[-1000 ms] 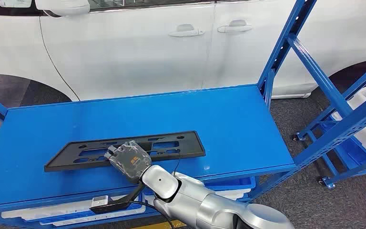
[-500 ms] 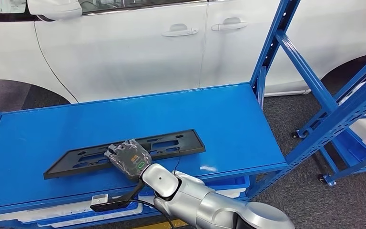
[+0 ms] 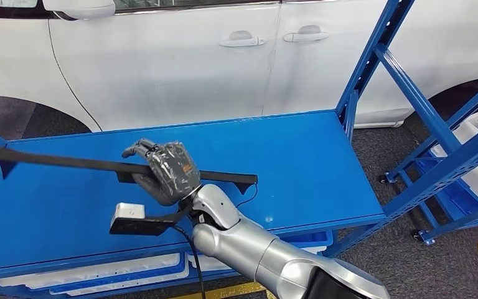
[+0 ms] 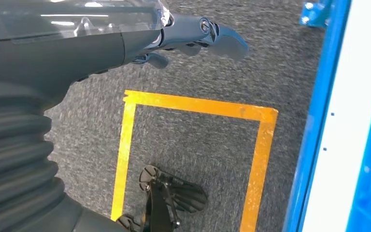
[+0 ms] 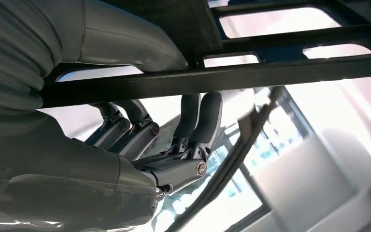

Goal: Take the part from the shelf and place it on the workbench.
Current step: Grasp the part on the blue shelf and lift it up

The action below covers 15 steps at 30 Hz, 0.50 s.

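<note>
Right hand: I am gripping the part, fingers wrapped around its middle, lifting it above the blue shelf. Part: long, flat, black plastic frame with rectangular cut-outs, edge-on, tilting slightly. Left hand: hanging over grey floor, fingers apart, holding nothing. Beyond: white car.

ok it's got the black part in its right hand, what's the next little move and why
Probably keep lifting and draw the black part back toward the robot. The right hand grips it near the middle, above the blue shelf and edge-on, so it looks free; carrying it clear of the shelf's upright post comes before any turn to the workbench.
</note>
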Tool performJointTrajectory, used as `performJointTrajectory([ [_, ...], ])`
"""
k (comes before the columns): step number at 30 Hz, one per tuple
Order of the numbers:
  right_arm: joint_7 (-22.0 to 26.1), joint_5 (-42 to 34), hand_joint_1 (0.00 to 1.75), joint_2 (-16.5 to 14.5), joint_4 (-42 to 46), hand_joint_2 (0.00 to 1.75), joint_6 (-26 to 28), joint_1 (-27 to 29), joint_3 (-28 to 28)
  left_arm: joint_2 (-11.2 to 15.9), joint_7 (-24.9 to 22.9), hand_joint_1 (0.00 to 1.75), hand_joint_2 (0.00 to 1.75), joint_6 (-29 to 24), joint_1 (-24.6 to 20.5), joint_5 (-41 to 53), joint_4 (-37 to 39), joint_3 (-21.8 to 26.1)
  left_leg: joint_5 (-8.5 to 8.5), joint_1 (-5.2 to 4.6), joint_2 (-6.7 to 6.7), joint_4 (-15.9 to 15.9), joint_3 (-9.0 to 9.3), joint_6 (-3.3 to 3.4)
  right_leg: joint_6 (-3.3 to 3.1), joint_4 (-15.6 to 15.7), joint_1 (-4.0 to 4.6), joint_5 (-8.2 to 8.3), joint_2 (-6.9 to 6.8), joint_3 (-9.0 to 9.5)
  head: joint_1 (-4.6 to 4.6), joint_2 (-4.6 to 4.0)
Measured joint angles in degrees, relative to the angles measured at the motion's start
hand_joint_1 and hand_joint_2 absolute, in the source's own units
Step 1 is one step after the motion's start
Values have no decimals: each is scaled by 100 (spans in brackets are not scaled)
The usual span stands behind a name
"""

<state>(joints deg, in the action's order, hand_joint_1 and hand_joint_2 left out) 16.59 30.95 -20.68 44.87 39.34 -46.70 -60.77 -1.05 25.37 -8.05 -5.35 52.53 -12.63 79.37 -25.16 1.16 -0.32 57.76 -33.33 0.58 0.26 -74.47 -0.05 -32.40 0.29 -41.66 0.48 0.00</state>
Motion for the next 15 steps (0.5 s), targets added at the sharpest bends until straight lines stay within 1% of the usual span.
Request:
performJointTrajectory([
  [1,173,-181,175,0,136,175,-12,38,224,0,-20,0,175,-3,-2,-9,0,9,-2,-8,-7,0,9,-1,-30,332,7,205,0,148,0,0],
  [2,338,-342,175,0,291,175,-39,75,459,-2,-35,0,175,-3,-3,-16,0,18,-5,-14,-14,-1,17,-3,-77,781,20,432,0,355,0,0],
  [3,479,-472,175,2,450,175,-85,117,684,-14,-45,0,175,-3,-4,-21,0,28,-10,-28,-17,1,17,-14,-127,1196,41,599,-5,546,-7,0],
  [4,588,-569,175,5,612,175,-147,163,893,-24,-52,0,175,-4,-4,-27,0,36,-11,-30,-17,1,11,-31,-164,1480,63,694,-12,671,-9,0],
  [5,685,-675,175,13,786,175,-225,227,1104,-34,-56,0,175,-4,-3,-33,0,46,-11,-24,-16,-1,3,-56,-189,1623,86,724,-17,727,-12,0],
  [7,830,-937,175,51,1154,175,-400,404,1492,-40,-51,0,175,-4,0,-47,0,64,-3,-9,-15,-24,4,-118,-207,1674,108,726,-22,731,-8,0],
  [9,927,-1239,175,98,1473,175,-586,584,1792,-41,-30,0,175,-3,1,-58,0,72,-18,-15,-11,-26,15,-162,-226,1738,78,750,-27,763,-9,1],
  [10,972,-1417,175,122,1630,175,-694,672,1936,-42,-16,0,175,-3,3,-67,0,73,-79,-17,-7,47,-10,-178,-239,1781,55,768,-35,789,-13,1],
  [11,1021,-1623,175,152,1800,175,-814,772,2090,-43,-1,0,175,-3,6,-77,0,74,-206,-12,-2,240,-89,-193,-248,1813,37,781,-44,811,-16,1],
  [12,1079,-1870,175,191,1998,175,-954,895,2265,-42,14,0,175,-3,10,-89,0,76,-383,-1,2,545,-223,-212,-255,1835,32,788,-53,828,-16,0],
  [13,1130,-2097,175,235,2178,175,-1077,1021,2418,-41,26,0,175,-3,16,-102,0,79,-579,3,3,932,-397,-234,-265,1838,32,787,-57,831,-17,0],
  [14,1176,-2322,175,287,2359,175,-1197,1157,2562,-39,37,0,175,-5,24,-109,0,82,-733,7,3,1308,-572,-255,-266,1835,32,785,-60,830,-16,0],
  [15,1206,-2535,175,343,2540,175,-1314,1302,2700,-37,47,0,175,-8,35,-116,0,86,-786,12,4,1537,-683,-272,-265,1831,32,781,-60,830,-15,0],
])
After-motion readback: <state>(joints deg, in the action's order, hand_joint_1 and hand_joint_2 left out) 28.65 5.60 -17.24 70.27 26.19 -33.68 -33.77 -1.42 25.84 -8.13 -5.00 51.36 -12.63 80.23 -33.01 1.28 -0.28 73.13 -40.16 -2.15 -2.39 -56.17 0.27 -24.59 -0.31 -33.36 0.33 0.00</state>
